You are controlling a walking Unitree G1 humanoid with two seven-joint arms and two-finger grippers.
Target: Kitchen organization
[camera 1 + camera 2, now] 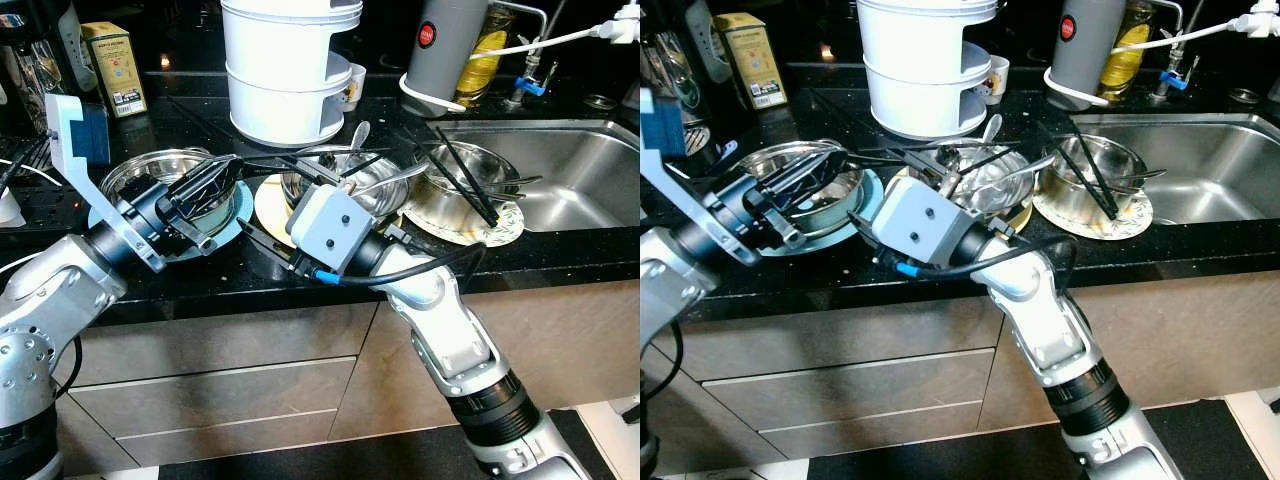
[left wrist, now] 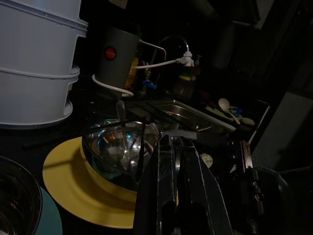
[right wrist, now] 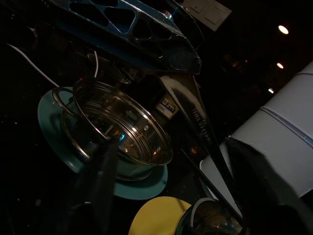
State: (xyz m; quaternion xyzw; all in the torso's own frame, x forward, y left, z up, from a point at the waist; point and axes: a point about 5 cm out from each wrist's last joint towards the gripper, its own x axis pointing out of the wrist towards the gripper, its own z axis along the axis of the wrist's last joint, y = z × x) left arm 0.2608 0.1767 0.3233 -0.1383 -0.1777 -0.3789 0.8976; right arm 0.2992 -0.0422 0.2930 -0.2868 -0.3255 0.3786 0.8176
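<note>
Left gripper (image 1: 235, 172), jaws clenched on a utensil, hovers beside the steel bowl (image 1: 345, 190) on the yellow plate (image 1: 268, 208); right gripper's state unclear. Risk (judged): grippers this close together could snag chopsticks (image 1: 465, 185).

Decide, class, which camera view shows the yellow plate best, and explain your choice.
The left wrist view: the yellow plate shows a broad bare rim under its steel bowl. In the head views the right gripper's wrist housing covers much of it. The right wrist view catches one edge.
</note>
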